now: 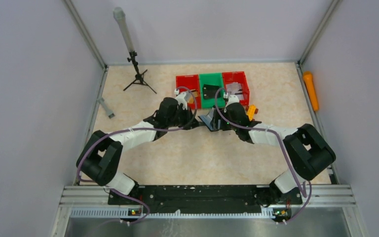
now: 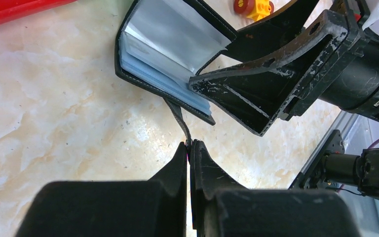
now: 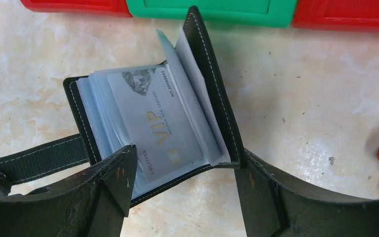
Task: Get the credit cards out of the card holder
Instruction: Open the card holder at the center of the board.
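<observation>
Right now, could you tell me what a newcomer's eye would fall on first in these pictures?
The open card holder at mid-table, a pale VIP card showing in its sleeves. The left gripper is shut on its closing tab, while the right gripper, open, straddles it. Behind stands a row of red and green bins.

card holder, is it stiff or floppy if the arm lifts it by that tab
Probably floppy: the tab bends where the left gripper pinches it, so the card holder would likely dangle and swing. Its clear sleeves fan loosely and look glossy, so the VIP card may slip out easily.
</observation>
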Robot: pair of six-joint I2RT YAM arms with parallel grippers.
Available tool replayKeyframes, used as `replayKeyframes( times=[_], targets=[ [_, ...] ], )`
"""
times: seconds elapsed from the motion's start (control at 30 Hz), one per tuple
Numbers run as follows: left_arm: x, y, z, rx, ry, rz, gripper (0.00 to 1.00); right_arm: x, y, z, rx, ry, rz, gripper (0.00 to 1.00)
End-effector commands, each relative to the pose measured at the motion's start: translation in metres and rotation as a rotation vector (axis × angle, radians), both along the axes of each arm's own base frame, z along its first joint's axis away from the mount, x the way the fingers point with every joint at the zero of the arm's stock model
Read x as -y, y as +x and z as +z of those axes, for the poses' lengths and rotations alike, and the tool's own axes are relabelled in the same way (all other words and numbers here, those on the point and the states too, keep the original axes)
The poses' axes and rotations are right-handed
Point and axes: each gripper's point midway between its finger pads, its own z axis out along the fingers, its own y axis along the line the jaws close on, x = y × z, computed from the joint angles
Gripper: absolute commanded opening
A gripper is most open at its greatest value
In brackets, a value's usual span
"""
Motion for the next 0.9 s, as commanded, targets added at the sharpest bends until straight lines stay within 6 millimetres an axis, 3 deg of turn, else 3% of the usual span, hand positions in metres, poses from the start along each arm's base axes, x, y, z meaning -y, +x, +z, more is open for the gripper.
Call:
replayKeyframes(
  times=[0.0, 0.13, 0.23, 0.63, 0.87],
  targets=[
    [0.002, 0.007, 0.024, 0.087, -0.037, -0.005, 0.0, 0.014, 0.009, 0.005, 0.024, -0.062, -0.077, 0.72],
    [0.002, 0.009, 0.017, 0.063, -0.016, 0.001, 0.0, -0.008, 0.0, 0.016, 0.053, 0.045, 0.039, 0.89],
    [0.002, 0.01, 0.012, 0.045, -0.003, 0.003, 0.0, -0.009, -0.003, 0.022, 0.073, 0.065, 0.053, 0.94],
    [0.001, 0.013, 0.003, 0.01, 0.034, 0.012, 0.0, 0.003, -0.008, 0.056, 0.201, 0.163, 0.035, 0.98],
    [0.002, 0.012, 0.001, -0.002, 0.041, 0.003, 0.0, 0.022, -0.003, 0.058, 0.208, 0.175, -0.043, 0.95]
  ],
)
